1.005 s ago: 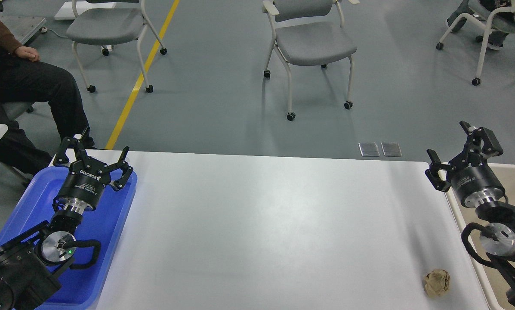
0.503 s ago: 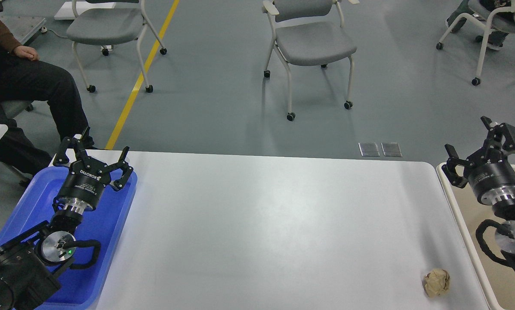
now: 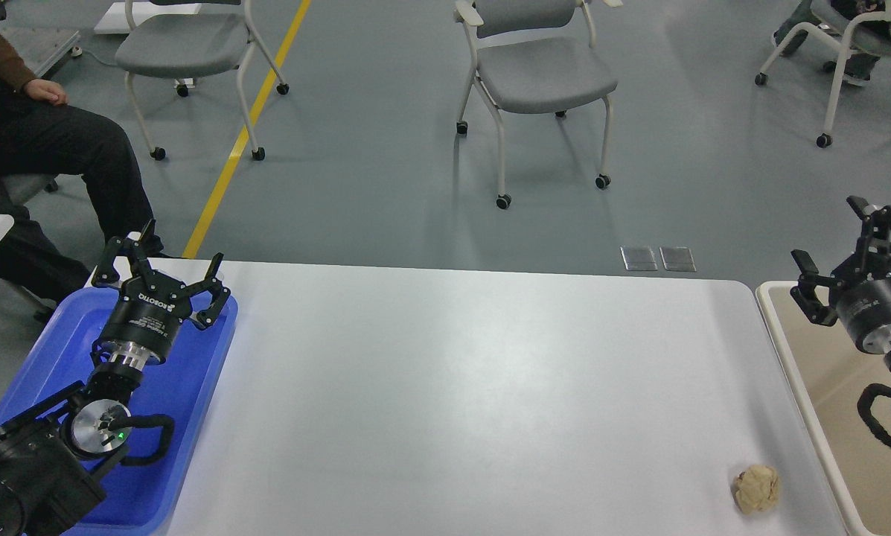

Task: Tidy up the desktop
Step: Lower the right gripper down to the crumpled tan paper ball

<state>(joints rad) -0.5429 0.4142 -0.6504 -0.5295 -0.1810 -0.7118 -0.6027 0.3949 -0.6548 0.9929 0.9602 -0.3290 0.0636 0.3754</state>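
The bench (image 3: pixel 460 387), the desktop to be tidied, spans the whole stretch between the two pincers, and almost all of its white top is bare. One beige bin (image 3: pixel 825 402) stands off its end directly under the right pincer (image 3: pixel 840 257), and one blue tray (image 3: pixel 192 417) lies at the opposite end beneath the left pincer (image 3: pixel 164 272).

The left pincer hangs over the tray's far corner with its fingers spread and nothing between them. The right pincer, also spread and empty, hovers above the bin's far edge.

By my count, one loose thing is left on the bench: a single crumpled paper ball (image 3: pixel 756 489), nearer the viewer than the right pincer and just inward of the bin's rim. I judge the tidying nearly done; that ball looks like the last item, probably bound for the bin.
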